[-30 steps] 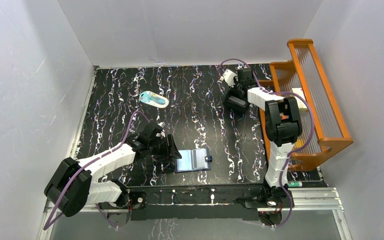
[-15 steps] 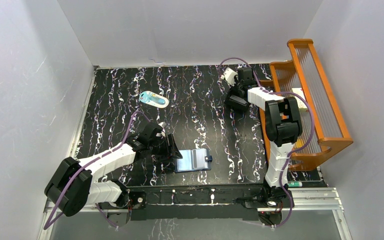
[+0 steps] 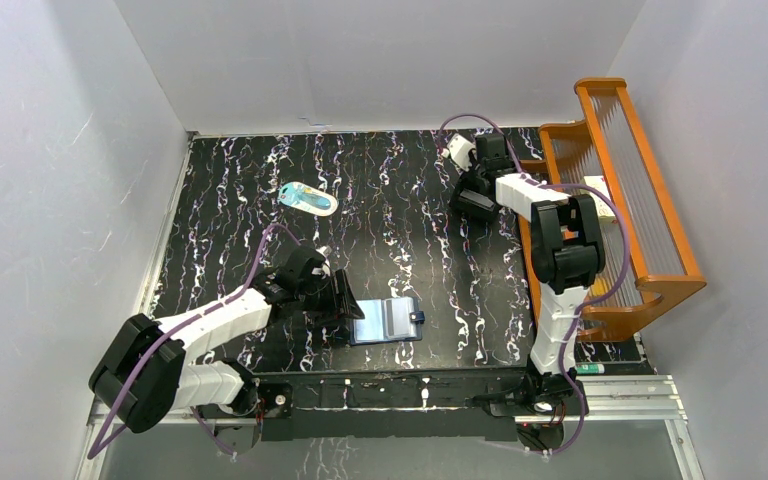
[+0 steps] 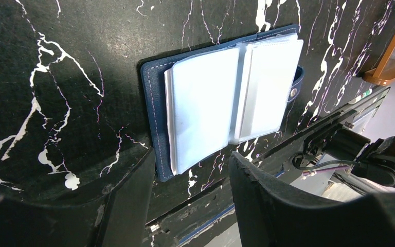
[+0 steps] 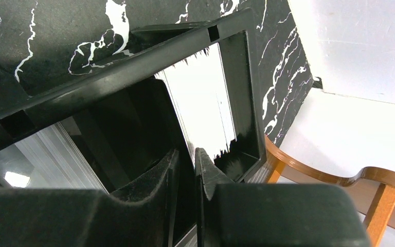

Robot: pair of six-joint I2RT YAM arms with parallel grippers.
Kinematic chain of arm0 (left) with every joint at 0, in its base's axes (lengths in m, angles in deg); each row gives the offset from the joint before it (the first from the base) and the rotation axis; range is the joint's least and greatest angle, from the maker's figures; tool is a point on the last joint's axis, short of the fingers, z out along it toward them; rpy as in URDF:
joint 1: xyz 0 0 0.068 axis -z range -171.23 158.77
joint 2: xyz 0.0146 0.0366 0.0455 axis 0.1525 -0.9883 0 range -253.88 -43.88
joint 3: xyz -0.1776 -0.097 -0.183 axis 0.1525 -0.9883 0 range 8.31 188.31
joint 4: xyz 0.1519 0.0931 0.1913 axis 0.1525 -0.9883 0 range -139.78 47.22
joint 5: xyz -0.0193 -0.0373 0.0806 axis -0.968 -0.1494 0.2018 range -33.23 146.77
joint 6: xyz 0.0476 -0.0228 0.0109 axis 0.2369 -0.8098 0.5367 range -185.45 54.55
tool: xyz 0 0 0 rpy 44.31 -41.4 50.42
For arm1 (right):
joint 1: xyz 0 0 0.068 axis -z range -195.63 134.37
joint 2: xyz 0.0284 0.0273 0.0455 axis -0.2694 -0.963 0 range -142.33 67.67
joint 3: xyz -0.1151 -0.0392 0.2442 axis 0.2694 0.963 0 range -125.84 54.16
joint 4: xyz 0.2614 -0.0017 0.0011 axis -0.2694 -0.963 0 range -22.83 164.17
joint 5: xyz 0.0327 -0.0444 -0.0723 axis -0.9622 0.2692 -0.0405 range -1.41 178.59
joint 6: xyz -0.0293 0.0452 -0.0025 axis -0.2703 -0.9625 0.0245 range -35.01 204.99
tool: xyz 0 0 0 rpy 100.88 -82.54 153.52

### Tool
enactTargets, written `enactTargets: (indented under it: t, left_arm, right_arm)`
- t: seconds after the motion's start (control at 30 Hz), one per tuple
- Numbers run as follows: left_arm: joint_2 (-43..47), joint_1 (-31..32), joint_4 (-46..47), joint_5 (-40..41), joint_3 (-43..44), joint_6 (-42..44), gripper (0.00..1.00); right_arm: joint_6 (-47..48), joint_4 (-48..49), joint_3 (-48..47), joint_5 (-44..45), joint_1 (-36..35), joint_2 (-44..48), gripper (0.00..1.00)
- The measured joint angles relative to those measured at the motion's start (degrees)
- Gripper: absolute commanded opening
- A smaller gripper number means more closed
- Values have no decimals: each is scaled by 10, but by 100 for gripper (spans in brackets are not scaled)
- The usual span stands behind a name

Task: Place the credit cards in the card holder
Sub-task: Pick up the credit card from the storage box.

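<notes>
Card holder: lay open on tabletop, near centre; pockets looked unfilled.
Left gripper: jaws parted, empty, straddling its edge.
Right gripper: jaws nearly together at white card in black tray, far right; grip indeterminable.
Task judged barely begun.

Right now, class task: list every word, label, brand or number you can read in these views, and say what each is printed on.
None can be read.
The card holder shows only plain pockets.
Any print on the oval item is too small to tell.
</notes>
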Motion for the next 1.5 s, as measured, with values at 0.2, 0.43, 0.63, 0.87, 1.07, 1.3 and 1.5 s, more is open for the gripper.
enactTargets:
  t: [0.2, 0.43, 0.63, 0.87, 1.07, 1.3, 1.5]
  left_arm:
    - [0, 0, 0, 0, -1, 0, 53]
    - [0, 0, 0, 0, -1, 0, 53]
    - [0, 0, -3, 0, -1, 0, 53]
    - [0, 0, -19, 5, -1, -4, 50]
    - [4, 0, -48, 9, 7, -3, 49]
    - [20, -11, -64, 13, 22, 1, 48]
    - [20, -26, -65, 1, 22, 1, 48]
  right_arm:
    - [-4, -13, -6, 0, 0, 13, 19]
    - [-18, -41, -6, -13, -1, 34, 2]
    - [-43, -70, -6, -30, -4, 49, 0]
    - [-103, -116, -6, -21, -21, 122, 0]
    - [-257, -210, -70, -31, -47, 143, 0]
    - [-456, -269, -52, -119, -97, 223, 0]
    - [-630, -243, 66, -265, -137, 345, 0]
